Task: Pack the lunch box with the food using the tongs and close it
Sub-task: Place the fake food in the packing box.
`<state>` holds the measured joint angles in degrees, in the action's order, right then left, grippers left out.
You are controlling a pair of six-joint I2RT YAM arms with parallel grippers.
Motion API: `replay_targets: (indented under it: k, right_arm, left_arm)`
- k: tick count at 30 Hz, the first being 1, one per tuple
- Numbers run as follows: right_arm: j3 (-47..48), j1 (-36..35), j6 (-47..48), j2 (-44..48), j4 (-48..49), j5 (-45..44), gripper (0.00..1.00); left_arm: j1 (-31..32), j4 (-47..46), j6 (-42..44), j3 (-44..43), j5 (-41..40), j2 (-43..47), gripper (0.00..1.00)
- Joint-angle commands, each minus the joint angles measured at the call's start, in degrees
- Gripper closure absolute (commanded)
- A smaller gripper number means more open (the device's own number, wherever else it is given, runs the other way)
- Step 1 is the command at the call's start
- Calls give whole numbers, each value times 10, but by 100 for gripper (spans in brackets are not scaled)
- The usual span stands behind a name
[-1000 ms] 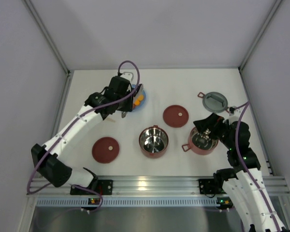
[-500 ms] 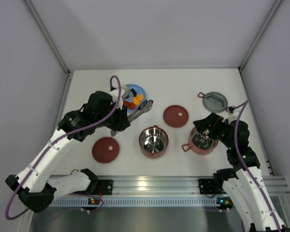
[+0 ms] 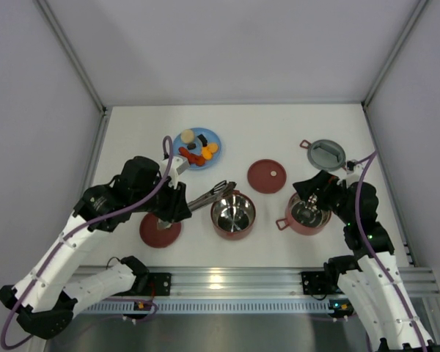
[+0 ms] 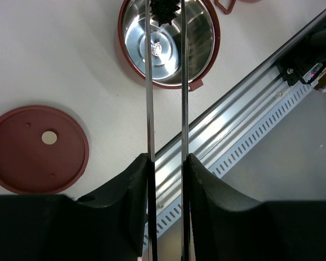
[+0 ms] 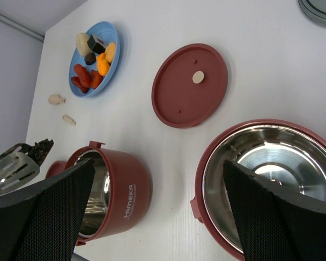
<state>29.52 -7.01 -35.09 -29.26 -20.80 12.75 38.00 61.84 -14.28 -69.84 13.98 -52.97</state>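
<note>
White table (image 3: 293,132); tongs (image 3: 211,196) point from left hand (image 3: 182,207) toward middle bowl (image 3: 233,234).

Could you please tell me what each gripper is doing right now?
Left gripper: shut on the tongs, which pinch a dark piece.
Right gripper: open, empty.

We see the lunch box in parts. The middle bowl (image 3: 233,214) is dusty red, upright and open, with a shiny empty inside. The right bowl (image 3: 306,214) looks the same and stands beside it. One flat dark red lid (image 3: 267,176) lies behind and between the bowls. The other flat lid (image 3: 160,229) lies left of the middle bowl. The grey lid (image 3: 327,155) lies behind the right bowl. The long silver tongs (image 4: 164,87), squeezed by the left gripper (image 4: 165,163), pinch a black piece (image 4: 164,6) over the middle bowl. Most of the rest of the food (image 3: 196,149), in red, orange, black and pale, sits on the blue plate (image 3: 213,136) at the back.
</note>
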Motion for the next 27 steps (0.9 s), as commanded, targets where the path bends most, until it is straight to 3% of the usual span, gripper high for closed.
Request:
replay_targets:
  k: [1,16,27]
  right_arm:
    - [1,7,3,-1,47,-2,0]
    - [-15,7,0,-1,56,-1,1]
    - [-21,7,0,2,56,-1,1]
  left_arm:
    - [3,4,-3,11,23,11,79]
    - [3,6,-15,47,69,27,77]
    - [3,-1,-14,53,78,24,66]
